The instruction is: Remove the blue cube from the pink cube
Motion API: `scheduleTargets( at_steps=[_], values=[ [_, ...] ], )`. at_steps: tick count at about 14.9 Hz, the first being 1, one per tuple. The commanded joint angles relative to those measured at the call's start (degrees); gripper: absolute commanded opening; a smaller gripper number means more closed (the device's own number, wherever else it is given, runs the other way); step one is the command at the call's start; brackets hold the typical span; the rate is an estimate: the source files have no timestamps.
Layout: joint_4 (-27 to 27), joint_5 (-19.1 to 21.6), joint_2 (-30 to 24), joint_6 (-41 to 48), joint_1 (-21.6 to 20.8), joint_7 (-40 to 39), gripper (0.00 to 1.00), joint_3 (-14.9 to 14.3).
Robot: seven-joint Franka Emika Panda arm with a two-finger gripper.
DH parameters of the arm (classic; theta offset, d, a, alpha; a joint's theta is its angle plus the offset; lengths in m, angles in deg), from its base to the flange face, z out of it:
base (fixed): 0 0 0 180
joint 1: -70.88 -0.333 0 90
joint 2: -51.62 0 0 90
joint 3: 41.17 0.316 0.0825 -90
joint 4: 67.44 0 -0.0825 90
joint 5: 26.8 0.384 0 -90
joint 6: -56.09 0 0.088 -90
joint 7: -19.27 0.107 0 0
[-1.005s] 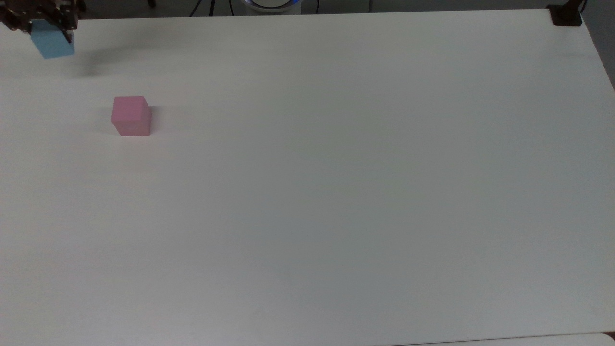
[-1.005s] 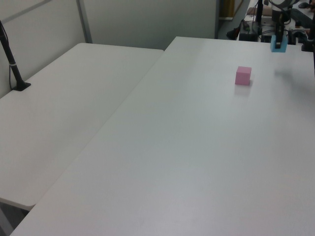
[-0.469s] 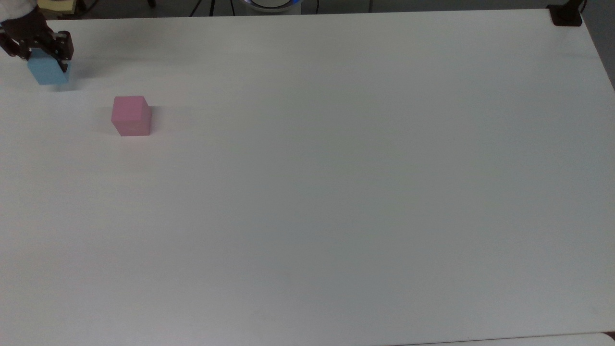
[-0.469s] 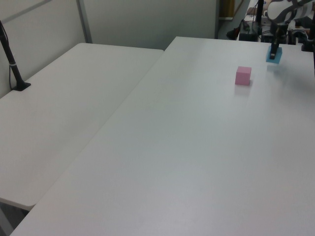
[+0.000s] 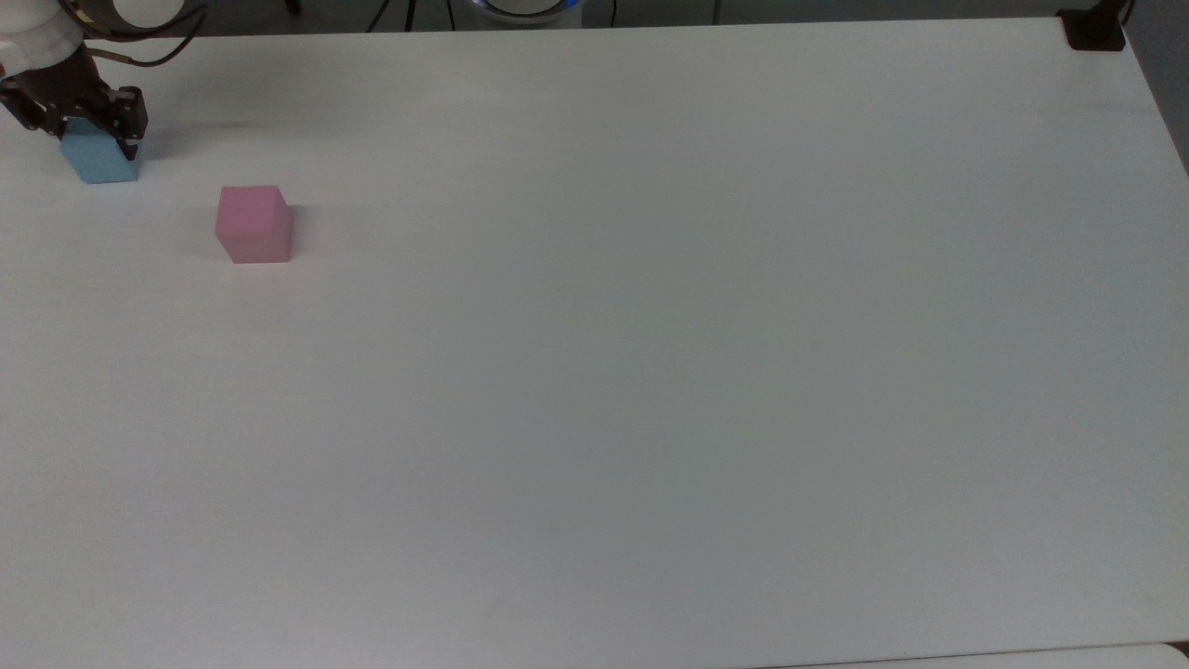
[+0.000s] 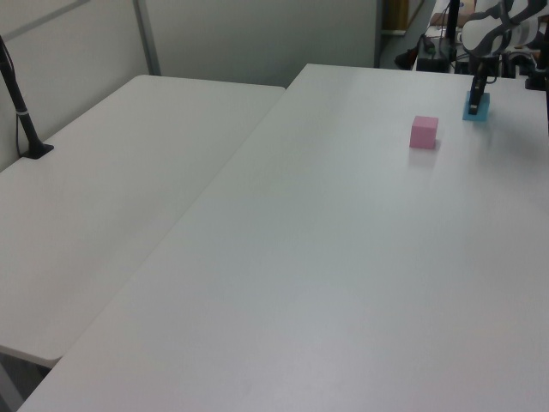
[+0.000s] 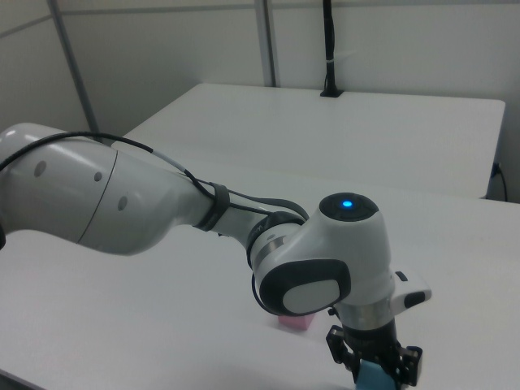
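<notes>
The blue cube (image 5: 100,165) sits low at the table's far left corner in the top view, apart from the pink cube (image 5: 253,224). My gripper (image 5: 93,139) comes down over it, one dark finger on each side, opening to release it. In the left view the blue cube (image 6: 478,107) is to the right of and behind the pink cube (image 6: 424,132), with the gripper (image 6: 477,99) on top. The right view has the gripper (image 7: 375,370) at the bottom edge opening around the blue cube (image 7: 374,380), and the pink cube (image 7: 294,322) partly hidden behind the wrist.
A black post base (image 5: 1094,32) stands at the table's far right corner in the top view. A second white table (image 6: 111,180) adjoins on the left view's left, with a black pole (image 6: 21,107). The big white arm (image 7: 122,199) spans the right view.
The gripper has come down with the blue cube from above the table to table level, a little to the left of and behind the pink cube in the top view. The pink cube has not moved.
</notes>
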Motion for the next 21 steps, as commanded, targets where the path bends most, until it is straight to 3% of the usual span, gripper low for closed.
scheduleTargets(
  at_steps=[1, 5, 9, 11, 15, 17, 21],
  values=[
    [0.2, 1.3, -0.4, -1.0, 0.7, -1.8, 1.0, -0.4],
    [0.2, 1.3, -3.4, 0.5, 0.8, -1.0, 1.0, -0.4],
    [-1.1, 1.3, -11.1, 13.4, 0.3, -0.5, 1.0, -0.5],
    [-1.7, 1.3, -15.9, 19.5, -0.2, 3.3, 1.0, -0.4],
    [-3.9, 1.2, -25.3, 31.4, -4.7, 15.0, 1.0, -0.6],
    [-8.7, 1.0, -29.3, 43.3, -9.5, 21.7, 1.0, -1.4],
    [-15.1, 0.7, -30.5, 54.4, -17.6, 32.5, 1.0, -1.7]
  ],
)
